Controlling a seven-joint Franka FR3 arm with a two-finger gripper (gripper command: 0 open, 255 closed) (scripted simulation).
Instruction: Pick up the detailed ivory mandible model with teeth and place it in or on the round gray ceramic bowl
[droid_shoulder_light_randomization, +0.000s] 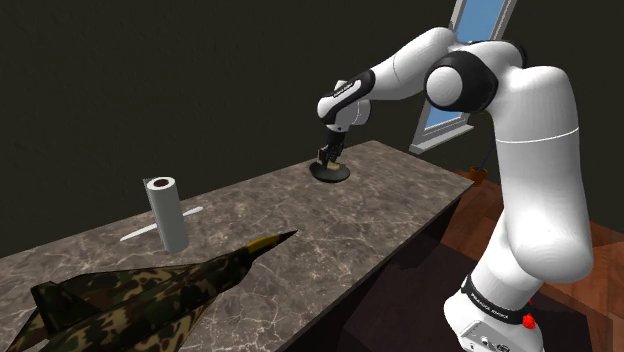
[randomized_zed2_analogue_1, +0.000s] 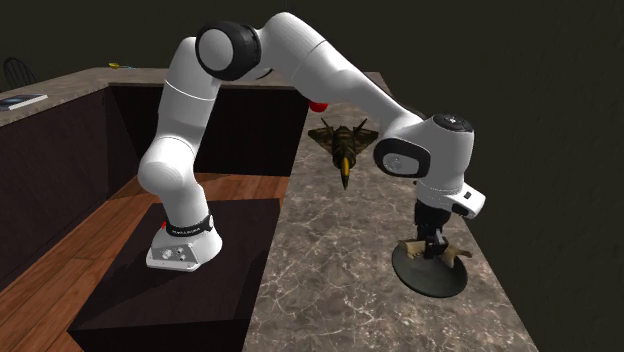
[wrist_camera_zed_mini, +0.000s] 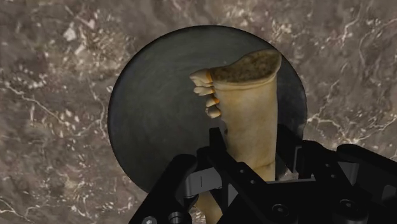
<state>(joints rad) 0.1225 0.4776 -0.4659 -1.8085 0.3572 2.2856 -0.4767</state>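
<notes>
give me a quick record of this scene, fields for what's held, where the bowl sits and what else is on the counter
grasp: end effector shut on the mandible model
mandible model: tan, teeth showing, directly over the bowl
bowl: round, dark gray, on the marbled counter
mandible touching bowl: cannot tell
other items: camouflage jet model, upright white cylinder
</notes>
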